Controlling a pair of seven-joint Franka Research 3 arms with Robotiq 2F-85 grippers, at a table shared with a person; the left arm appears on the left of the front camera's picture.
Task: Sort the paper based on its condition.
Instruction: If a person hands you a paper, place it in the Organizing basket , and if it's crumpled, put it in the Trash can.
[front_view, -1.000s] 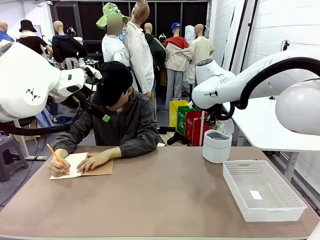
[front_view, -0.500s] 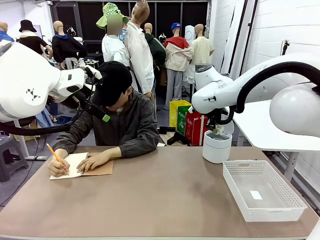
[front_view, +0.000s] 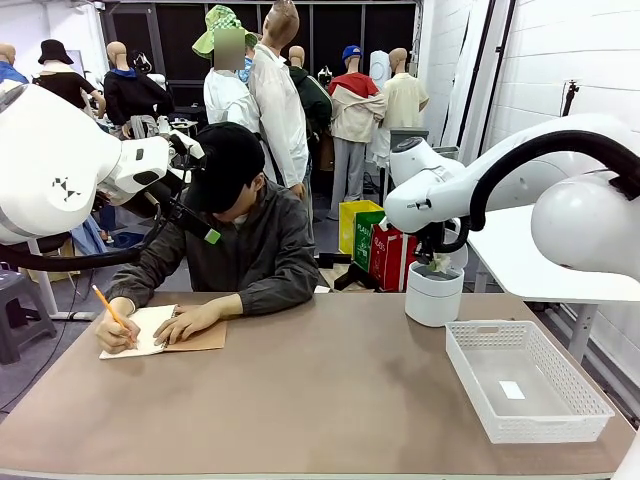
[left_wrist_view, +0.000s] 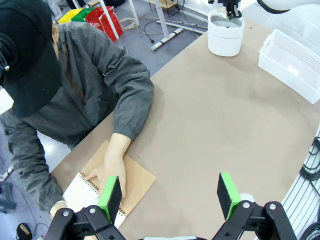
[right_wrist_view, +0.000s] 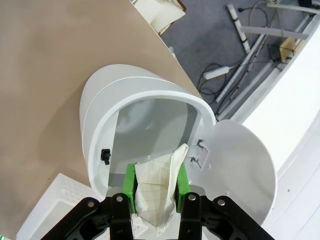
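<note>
- Now your right tool grips a crumpled paper at the mouth of the open white bin; you have yet to release it.
- Your left tool hangs open above the counter.

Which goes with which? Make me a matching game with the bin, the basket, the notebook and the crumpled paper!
Things:
1. bin
2. basket
3. notebook
4. crumpled paper

States:
A. under the person's hand
B. pinched in the right end effector
C. lid open
D. holds one small white slip

Pairs: 1-C, 2-D, 3-A, 4-B
</note>
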